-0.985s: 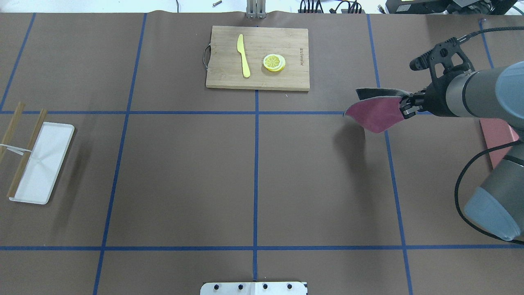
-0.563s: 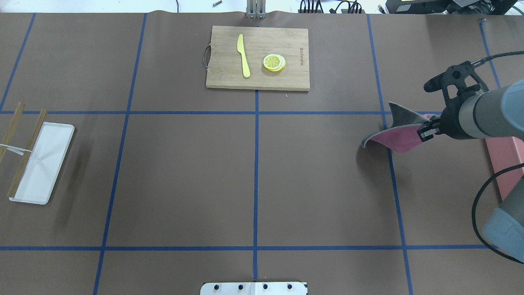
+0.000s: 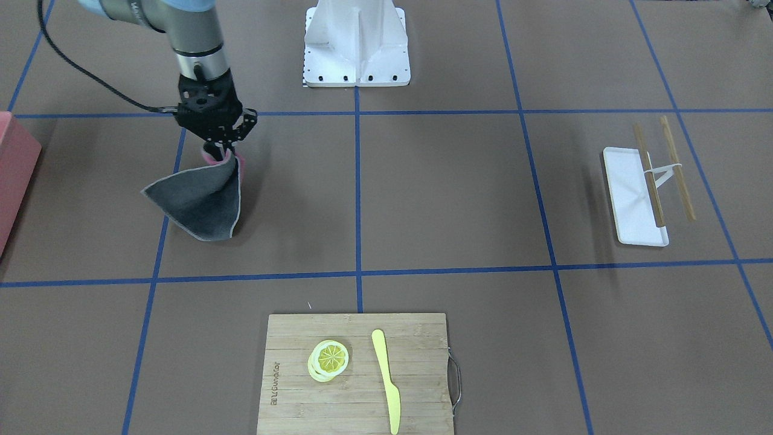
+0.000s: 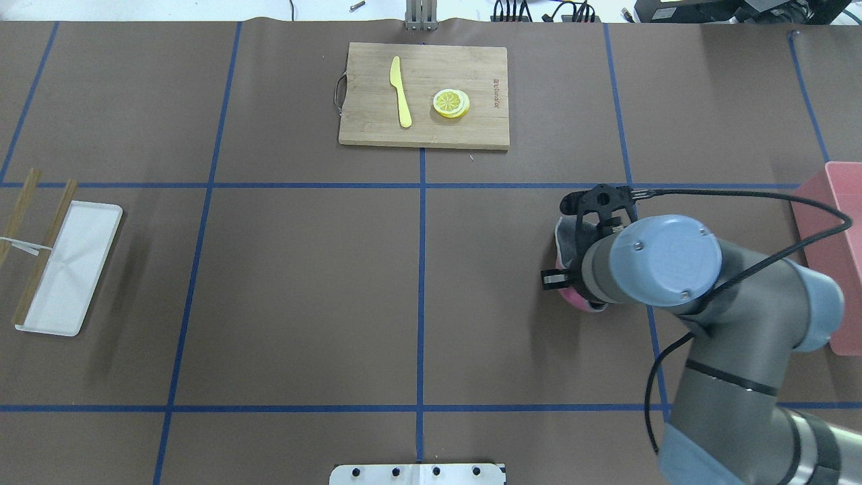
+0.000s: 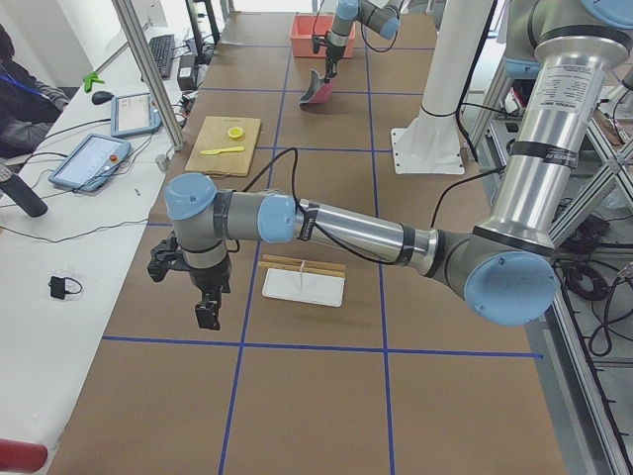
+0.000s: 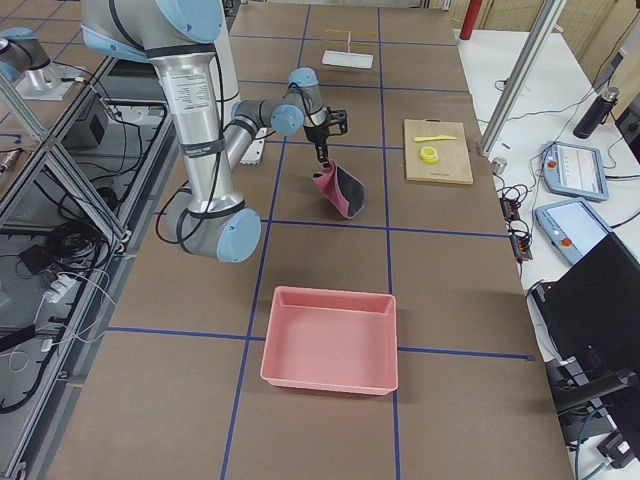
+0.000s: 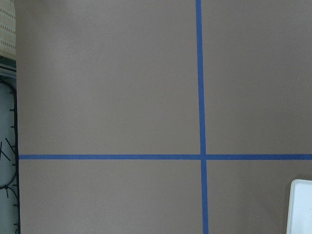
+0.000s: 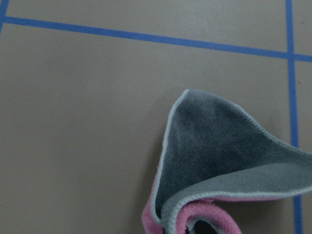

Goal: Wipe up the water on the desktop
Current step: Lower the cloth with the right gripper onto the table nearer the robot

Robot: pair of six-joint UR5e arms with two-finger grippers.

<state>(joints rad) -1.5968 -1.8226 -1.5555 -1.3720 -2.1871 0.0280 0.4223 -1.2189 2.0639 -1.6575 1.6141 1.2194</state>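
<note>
The desktop (image 4: 303,283) is a matte brown surface crossed by blue tape lines; I see no water on it. My right gripper (image 3: 221,151) points down and is shut on one corner of a cloth (image 3: 196,202), grey on one side and pink on the other. The cloth hangs below the gripper, its lower edge at or just above the desktop right of centre. In the overhead view my arm hides most of the cloth (image 4: 568,244). The right wrist view shows the cloth (image 8: 214,146) folded under the camera. My left gripper (image 5: 208,315) shows only in the exterior left view; I cannot tell its state.
A bamboo cutting board (image 4: 471,131) with a yellow knife (image 4: 401,91) and lemon slices (image 4: 450,103) lies at the far centre. A white rack (image 4: 67,269) with two wooden bars stands at the left. A pink bin (image 6: 330,340) stands at the right end.
My right arm has swung in from the right side toward the middle and turned the gripper downward. The cloth went with it and now hangs lower, by the desktop.
</note>
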